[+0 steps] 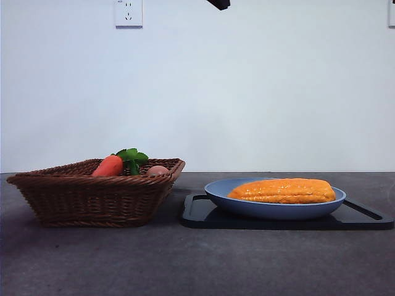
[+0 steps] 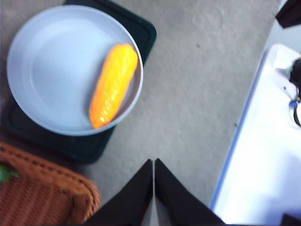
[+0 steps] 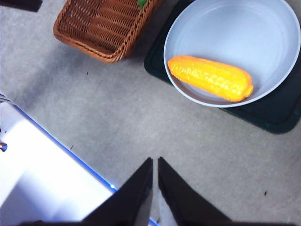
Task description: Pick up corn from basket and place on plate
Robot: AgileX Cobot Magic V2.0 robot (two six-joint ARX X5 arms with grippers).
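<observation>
The corn (image 1: 282, 190) lies on its side in the light-blue plate (image 1: 247, 203), which rests on a flat black tray (image 1: 203, 216) to the right of the wicker basket (image 1: 92, 194). The left wrist view looks down on the corn (image 2: 113, 84) near the plate's rim (image 2: 42, 47), with a basket corner (image 2: 47, 197) close by. My left gripper (image 2: 154, 162) is shut and empty, high above the table. My right gripper (image 3: 154, 160) is also shut and empty, raised well clear of the corn (image 3: 211, 77), plate (image 3: 235, 28) and basket (image 3: 103, 28).
A red-orange carrot with green leaves (image 1: 111, 165) and a small pinkish ball (image 1: 157, 171) stay in the basket. A black arm tip (image 1: 219, 4) shows at the top edge. White surfaces with blue edges (image 2: 263, 155) (image 3: 42, 174) border the grey table.
</observation>
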